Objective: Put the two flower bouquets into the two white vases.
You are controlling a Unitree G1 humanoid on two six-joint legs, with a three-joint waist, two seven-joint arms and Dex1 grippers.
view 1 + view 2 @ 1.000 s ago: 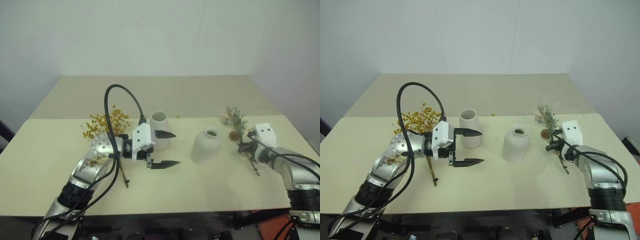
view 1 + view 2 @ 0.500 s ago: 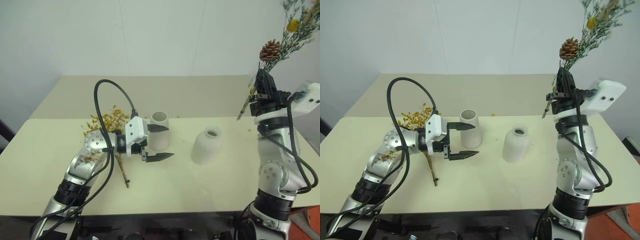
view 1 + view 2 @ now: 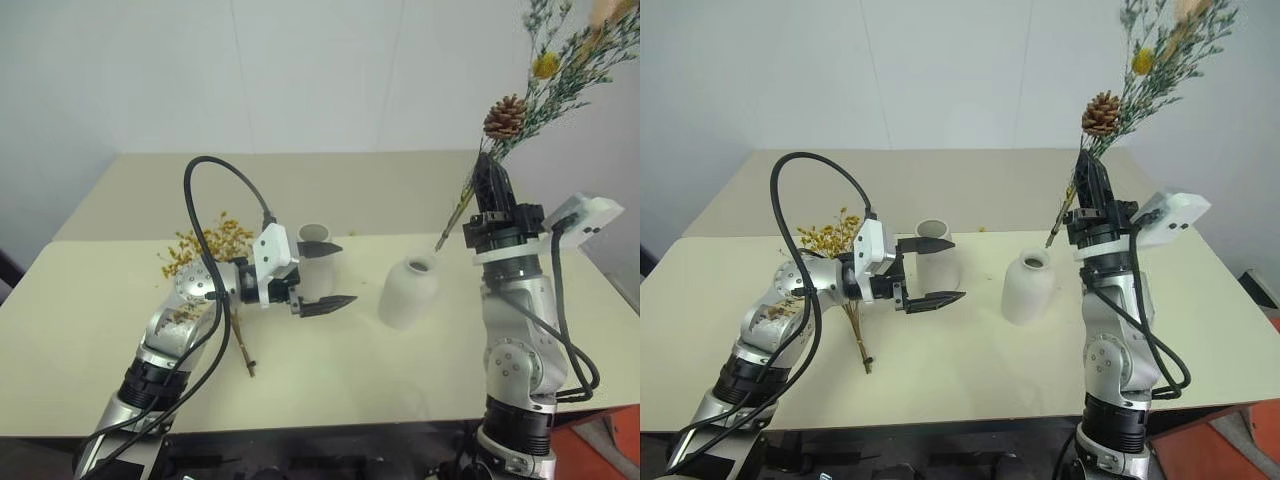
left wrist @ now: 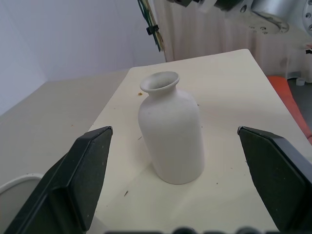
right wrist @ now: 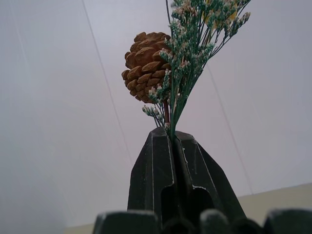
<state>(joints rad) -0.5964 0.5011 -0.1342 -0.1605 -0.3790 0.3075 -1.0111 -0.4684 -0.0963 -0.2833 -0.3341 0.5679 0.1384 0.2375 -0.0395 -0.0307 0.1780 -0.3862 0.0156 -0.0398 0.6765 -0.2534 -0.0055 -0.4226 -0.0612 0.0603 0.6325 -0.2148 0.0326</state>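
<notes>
- Nearest on the left: left gripper (image 3: 325,275) is level above the table (image 3: 330,370), pointing toward the robot's right, black fingers spread wide with nothing between them.
- One finger sits in front of the tall white vase (image 3: 316,262), the other lower and nearer the table edge. I cannot tell whether either touches the vase.
- Left wrist view looks between the spread fingers at the squat white vase (image 4: 170,130), upright on the table, mouth empty.
- Yellow-orange bouquet (image 3: 205,248) lies flat on the table behind the left arm, stems running toward the near edge, flower heads toward the far side, just left of the tall vase.
- Squat vase stands right of the tall one, well apart, roughly table centre.
- Right gripper (image 3: 491,178) is raised, pointing up and forward, fingers clamped together on the stems of the grey-green bouquet (image 3: 545,85).
- Pinecone (image 5: 146,58) sits just above the fingertips; yellow ball (image 3: 545,66) higher up among the sprigs.
- Stem ends (image 3: 452,218) hang below the grip, tips just above the squat vase's mouth, not inside it.
</notes>
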